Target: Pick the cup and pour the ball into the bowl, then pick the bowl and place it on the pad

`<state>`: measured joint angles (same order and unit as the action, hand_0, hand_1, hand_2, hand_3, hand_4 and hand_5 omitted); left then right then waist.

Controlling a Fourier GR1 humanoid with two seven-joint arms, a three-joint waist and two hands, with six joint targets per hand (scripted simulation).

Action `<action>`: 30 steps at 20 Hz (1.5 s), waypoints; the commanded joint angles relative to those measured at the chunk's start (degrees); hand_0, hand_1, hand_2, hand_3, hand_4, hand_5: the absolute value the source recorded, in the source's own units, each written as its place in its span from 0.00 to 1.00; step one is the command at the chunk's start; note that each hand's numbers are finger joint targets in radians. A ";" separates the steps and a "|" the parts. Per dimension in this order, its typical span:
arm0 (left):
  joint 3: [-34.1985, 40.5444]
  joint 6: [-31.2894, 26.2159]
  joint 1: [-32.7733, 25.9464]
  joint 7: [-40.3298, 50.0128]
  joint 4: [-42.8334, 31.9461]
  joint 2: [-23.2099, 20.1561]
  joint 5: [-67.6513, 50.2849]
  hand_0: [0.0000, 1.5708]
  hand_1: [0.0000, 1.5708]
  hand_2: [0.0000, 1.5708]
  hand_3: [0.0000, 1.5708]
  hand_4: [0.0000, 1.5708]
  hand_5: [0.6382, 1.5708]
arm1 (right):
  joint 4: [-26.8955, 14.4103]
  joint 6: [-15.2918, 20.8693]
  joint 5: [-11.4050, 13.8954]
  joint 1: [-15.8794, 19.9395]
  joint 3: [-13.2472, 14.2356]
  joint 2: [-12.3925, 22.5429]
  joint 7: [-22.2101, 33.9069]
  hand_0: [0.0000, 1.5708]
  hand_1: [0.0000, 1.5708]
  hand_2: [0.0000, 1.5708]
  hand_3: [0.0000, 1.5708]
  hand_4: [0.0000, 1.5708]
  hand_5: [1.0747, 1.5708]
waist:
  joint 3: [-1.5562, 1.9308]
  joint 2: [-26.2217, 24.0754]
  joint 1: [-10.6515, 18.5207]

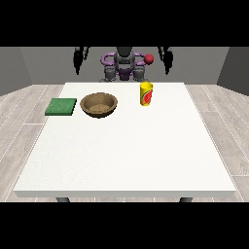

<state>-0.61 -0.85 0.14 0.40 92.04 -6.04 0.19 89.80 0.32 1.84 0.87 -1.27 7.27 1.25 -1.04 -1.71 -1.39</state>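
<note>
A yellow cup (146, 94) with a red mark stands upright on the white table (126, 155), towards the far edge. I cannot see a ball inside it. Left of it sits a brown wooden bowl (99, 104), and further left a flat green pad (61, 106) lies near the table's left edge. Both hands hang raised beside the robot's body, behind the table's far edge: the hand at the view's left (78, 60) and the hand at the view's right (168, 59). Neither touches anything. Their fingers point downward and look straight.
A small red sphere (149, 59) shows in the air above the cup. Grey walls and a wooden floor surround the table.
</note>
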 commanded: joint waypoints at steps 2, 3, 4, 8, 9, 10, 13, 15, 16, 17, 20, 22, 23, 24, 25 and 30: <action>0.30 -0.15 0.63 3.00 3.76 -1.19 -0.36 0.00 0.00 0.00 0.00 0.00 0.99 | 3.77 -0.37 -0.47 0.72 0.61 1.52 2.93 0.00 0.00 0.00 0.00 0.00 1.00 | 0.68 -9.92 -0.08; 0.38 -0.24 0.79 3.74 4.49 -1.48 -0.47 0.00 0.00 0.00 0.00 0.00 0.99 | 4.28 -0.56 -0.58 0.64 0.76 1.95 3.76 0.00 0.00 0.00 0.00 0.00 1.00 | 0.77 -11.60 -0.18; 0.58 -0.26 0.81 4.58 4.97 -1.82 -0.56 0.00 0.00 0.00 0.00 0.00 0.99 | 4.91 -0.61 -0.72 0.95 0.86 2.16 4.49 0.00 0.00 0.00 0.00 0.00 1.00 | 0.79 -13.04 0.04; 4.43 1.98 3.17 12.00 8.51 1.69 -8.18 0.00 0.00 0.00 0.00 0.00 0.99 | 4.38 -9.71 -14.99 -1.95 10.40 6.96 5.43 0.00 0.00 0.00 0.00 0.00 1.00 | 1.12 -13.06 -0.76; 4.04 2.02 4.38 13.67 9.81 1.44 -8.31 0.00 0.00 0.00 0.00 0.00 0.99 | 3.43 -9.74 -15.79 -1.24 12.55 7.52 3.11 0.00 0.00 0.00 0.00 0.00 1.00 | 1.10 -11.00 0.33; 7.25 -0.08 3.59 14.22 10.84 -1.77 -10.53 0.00 0.00 0.00 0.00 0.00 0.99 | 5.53 -10.77 -15.50 -2.93 11.11 7.80 5.73 0.00 0.00 0.00 0.00 0.00 1.00 | 1.05 -11.15 -0.14; 7.87 -2.16 0.06 7.04 10.13 -1.55 -10.71 0.00 0.00 0.00 0.00 0.00 0.98 | 5.94 -12.59 -17.46 -4.07 13.84 7.80 1.92 0.00 0.00 0.00 0.00 0.00 1.00 | 1.04 -6.62 -0.22; 10.18 -1.79 4.96 6.66 9.34 -2.61 -11.62 0.00 0.00 0.00 0.00 0.00 0.97 | 3.82 -13.06 -18.73 0.09 16.24 8.61 -0.13 0.00 0.00 0.00 0.00 0.00 1.00 | 1.04 -2.59 0.32; 9.94 -3.45 0.35 3.63 9.43 -1.91 -11.68 0.00 0.00 0.00 0.00 0.00 0.97 | 7.60 -10.99 -15.85 -2.43 13.27 6.13 2.18 0.00 0.00 0.00 0.00 0.00 1.00 | 1.03 -3.67 0.33; 13.25 -4.50 4.06 6.23 8.06 -4.68 -14.39 0.00 0.00 0.00 0.00 0.00 0.97 | 8.96 -10.99 -15.60 -2.48 12.36 5.50 2.32 0.00 0.00 0.00 0.00 0.00 1.00 | 1.03 -3.05 -0.82; 10.34 0.08 9.48 1.61 4.55 -1.47 -9.12 0.00 0.00 0.00 0.00 0.00 0.97 | 4.26 -12.60 -15.86 1.41 13.35 6.11 -1.92 0.00 0.00 0.00 0.00 0.00 1.00 | 1.04 2.33 -1.62; 12.79 -4.81 7.65 -6.95 1.21 -2.69 -11.59 0.00 0.00 0.00 0.00 0.00 0.95 | 2.12 -12.12 -15.29 4.24 14.93 6.99 -4.12 0.00 0.00 0.00 0.00 0.00 1.00 | 1.02 5.35 0.55; 8.37 -3.26 4.53 -7.19 2.39 0.06 -7.51 0.00 0.00 0.00 0.00 0.00 0.96 | -0.63 -13.40 -13.04 0.11 13.84 5.29 -9.49 0.00 0.00 0.00 0.00 0.00 1.00 | 1.05 4.91 0.53; 8.71 -2.76 6.22 -9.69 -0.74 0.46 -6.95 0.00 0.00 0.00 0.00 0.00 0.96 | 0.76 -12.73 -15.05 3.77 14.41 6.60 -3.57 0.00 0.00 0.00 0.00 0.00 1.00 | 1.03 4.46 -0.03; 8.74 -2.55 4.57 -13.38 -0.94 1.33 -6.08 0.00 0.00 0.00 0.00 0.00 0.95 | -1.28 -12.17 -12.07 0.93 13.19 3.67 -11.37 0.00 0.00 0.00 0.00 0.00 1.00 | 1.04 7.45 0.20; 10.07 -2.37 6.26 -25.62 -14.06 2.32 -4.16 0.00 0.00 0.00 0.00 0.00 0.95 | -0.45 -13.81 -12.59 2.83 13.93 5.55 -11.28 0.00 0.00 0.00 0.00 0.00 1.00 | 1.02 9.12 -2.47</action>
<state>8.60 -2.84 5.88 -16.41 85.34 -4.25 -5.24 90.53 -12.66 -11.49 3.15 12.21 12.57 -6.89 -0.02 5.05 -2.99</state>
